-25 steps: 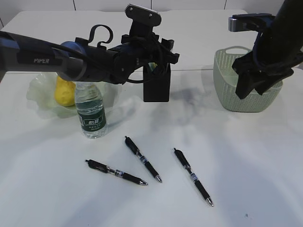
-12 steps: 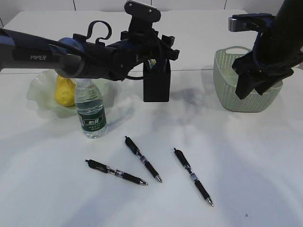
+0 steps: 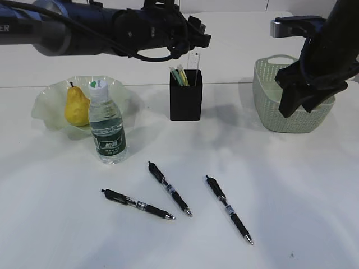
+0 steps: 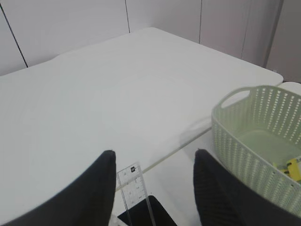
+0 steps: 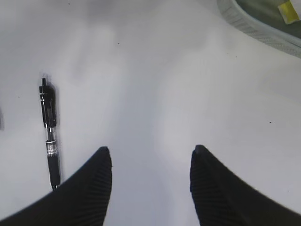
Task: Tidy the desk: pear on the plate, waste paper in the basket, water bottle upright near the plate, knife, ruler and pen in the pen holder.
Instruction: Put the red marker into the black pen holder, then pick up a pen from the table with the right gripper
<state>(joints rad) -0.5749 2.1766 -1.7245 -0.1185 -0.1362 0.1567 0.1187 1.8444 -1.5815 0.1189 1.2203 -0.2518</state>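
The clear ruler (image 3: pixel 194 60) (image 4: pixel 134 188) stands upright in the black pen holder (image 3: pixel 185 102) (image 4: pixel 149 215), beside a yellow-green handle (image 3: pixel 179 75) that may be the knife. My left gripper (image 3: pixel 193 35) (image 4: pixel 153 157) hangs open above the holder, apart from the ruler. Three black pens (image 3: pixel 137 204) (image 3: pixel 169 189) (image 3: pixel 229 209) lie on the desk (image 3: pixel 291 185). The pear (image 3: pixel 76 106) sits on the plate (image 3: pixel 45 106), and the water bottle (image 3: pixel 106 126) stands upright in front of it. My right gripper (image 3: pixel 297 109) (image 5: pixel 151 153) is open and empty in front of the basket (image 3: pixel 269 106) (image 5: pixel 263 26), which holds the waste paper (image 4: pixel 292 167) (image 5: pixel 288 9).
The right wrist view shows one pen (image 5: pixel 49 132) lying to the left of the right fingers, on bare white desk. The basket (image 4: pixel 249 136) stands to the right of the pen holder. The desk's far half lies behind a seam (image 3: pixel 235 83).
My left arm has lifted up and away from the pen holder, uncovering the ruler standing in it. The right arm has not moved.
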